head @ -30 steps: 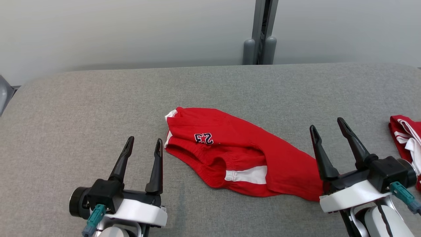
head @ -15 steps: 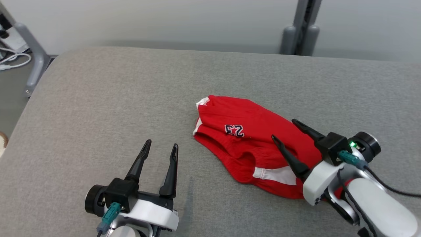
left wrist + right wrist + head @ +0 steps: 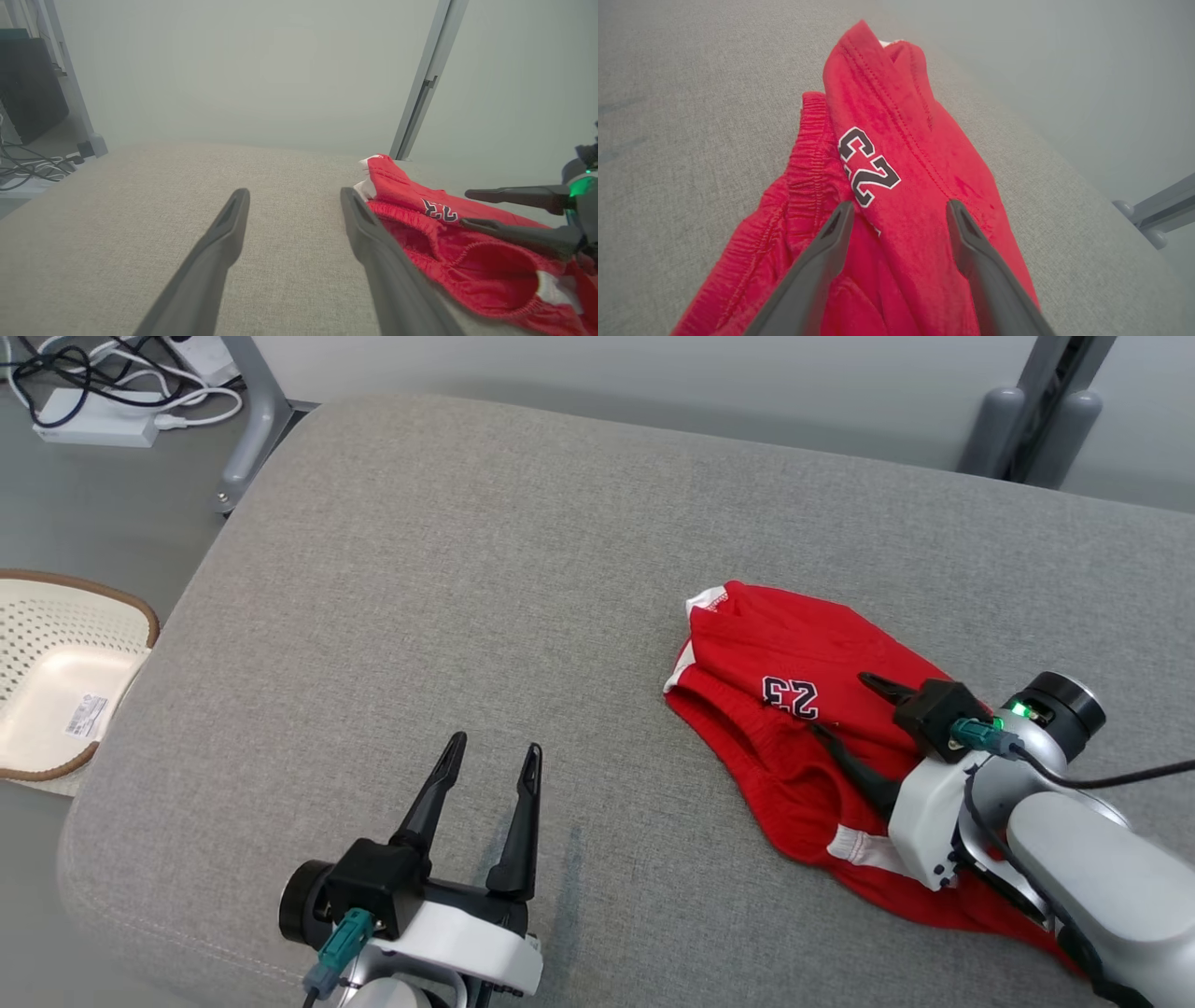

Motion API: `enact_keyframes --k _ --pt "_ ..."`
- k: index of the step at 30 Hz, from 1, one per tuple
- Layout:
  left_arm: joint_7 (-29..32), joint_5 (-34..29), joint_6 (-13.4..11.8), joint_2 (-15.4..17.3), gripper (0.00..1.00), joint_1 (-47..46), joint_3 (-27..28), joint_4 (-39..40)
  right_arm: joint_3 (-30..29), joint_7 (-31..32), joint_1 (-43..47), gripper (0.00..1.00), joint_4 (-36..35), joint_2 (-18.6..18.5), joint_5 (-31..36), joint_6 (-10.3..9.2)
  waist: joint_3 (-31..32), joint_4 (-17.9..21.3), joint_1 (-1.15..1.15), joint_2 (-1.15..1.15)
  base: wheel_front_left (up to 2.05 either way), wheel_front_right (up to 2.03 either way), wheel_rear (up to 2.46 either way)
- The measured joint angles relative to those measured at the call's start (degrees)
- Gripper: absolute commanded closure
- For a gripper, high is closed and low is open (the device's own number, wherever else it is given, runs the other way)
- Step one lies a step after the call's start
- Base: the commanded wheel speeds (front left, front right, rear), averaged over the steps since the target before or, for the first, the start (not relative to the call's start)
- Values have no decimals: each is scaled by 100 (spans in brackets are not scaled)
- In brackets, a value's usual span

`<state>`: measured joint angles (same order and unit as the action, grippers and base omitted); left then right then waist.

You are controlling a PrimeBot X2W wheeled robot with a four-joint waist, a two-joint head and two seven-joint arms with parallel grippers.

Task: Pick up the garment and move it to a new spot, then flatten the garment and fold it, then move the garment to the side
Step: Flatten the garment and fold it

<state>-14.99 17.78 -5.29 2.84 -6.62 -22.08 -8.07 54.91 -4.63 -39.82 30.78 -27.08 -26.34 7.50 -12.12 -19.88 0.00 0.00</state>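
fabric dominates what we see: a wide grey woven upholstery surface (image 3: pixel 420 569), padded, with a rounded corner, and on it a crumpled red fleecy garment (image 3: pixel 775 639). we read it as sports shorts: a puckered elastic waistband, stitched seams, white side panels and a dark number 23 (image 3: pixel 790 698) outlined in white. it lies in loose folds toward the right side of the surface, waistband gaping.

the right gripper (image 3: pixel 840 703), two long dark tapering fingers, stands over the garment with its jaws spread wide and nothing clamped between them. in the right wrist view the fingers straddle a raised fold right by the number, and we cannot tell whether the tips touch the cloth. the left gripper (image 3: pixel 496 745) is likewise spread wide and empty, above bare surface well to the left of the garment. in the left wrist view the garment's white-trimmed corner shows just beyond its right fingertip.

left of the surface sits a cream perforated plastic basket (image 3: pixel 56 625) with a brown rim. a grey metal post (image 3: pixel 1027 420) with rounded feet stands behind the far edge, and a white power strip (image 3: pixel 93 429) with looped cables lies on the floor at the far left.
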Motion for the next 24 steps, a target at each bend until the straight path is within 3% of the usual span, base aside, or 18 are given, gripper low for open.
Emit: enact_keyframes --k 1,2,3,5,13,24 --pt "0 9 -8 1 0 -1 -15 0 15 14 -35 0 96 19 -91 0 -8 -27 0 0 0 0 0" --pt "0 9 -8 1 0 -1 -15 0 15 14 -35 23 96 19 -91 0 -8 -27 0 0 0 0 0" --pt "0 18 -14 0 0 -1 -36 2 18 56 -71 65 208 31 -194 0 -13 -48 0 0 0 0 0" --pt "0 25 -32 -3 0 -1 -69 4 32 49 -124 100 358 54 -288 0 -13 -71 0 0 0 0 0" --pt "0 -5 -62 -2 0 -2 -71 -38 -137 -207 -277 100 793 253 -579 0 23 49 0 0 0 0 0" --pt "0 -76 -21 -2 0 -50 7 -68 -2069 -743 -332 100 2292 552 -1184 0 127 413 0 0 0 0 0"
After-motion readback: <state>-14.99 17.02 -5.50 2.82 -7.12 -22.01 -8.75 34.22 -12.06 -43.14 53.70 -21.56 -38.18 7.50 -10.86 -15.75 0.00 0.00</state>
